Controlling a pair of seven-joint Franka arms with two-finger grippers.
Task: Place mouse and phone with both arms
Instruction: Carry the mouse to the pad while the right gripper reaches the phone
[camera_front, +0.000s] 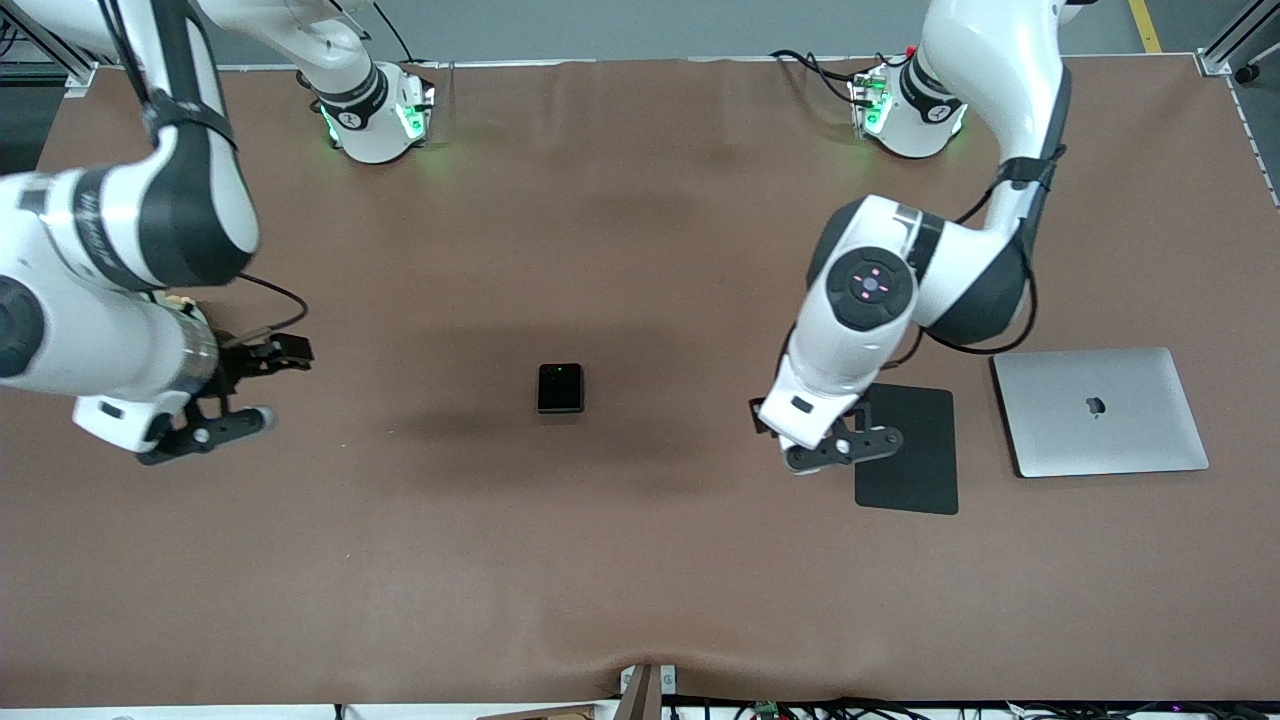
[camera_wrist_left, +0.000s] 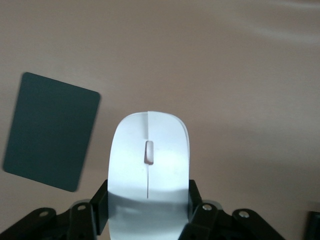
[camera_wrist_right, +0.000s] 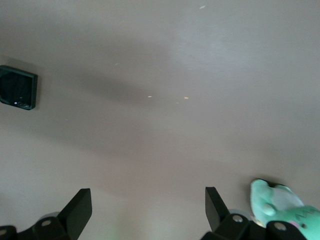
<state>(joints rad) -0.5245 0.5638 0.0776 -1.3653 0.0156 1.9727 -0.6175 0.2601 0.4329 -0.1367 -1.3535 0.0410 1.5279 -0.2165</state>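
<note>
My left gripper is shut on the white oval mouse, gripping its two long sides. In the front view the left gripper hangs over the edge of the black pad and its wrist hides the mouse. The small black glossy phone lies flat at the table's middle; it also shows in the right wrist view. My right gripper is open and empty, over bare table toward the right arm's end.
The matte black pad also shows in the left wrist view. A closed silver laptop lies beside the pad, toward the left arm's end. A green plush toy lies by the right gripper. The brown table fills the view.
</note>
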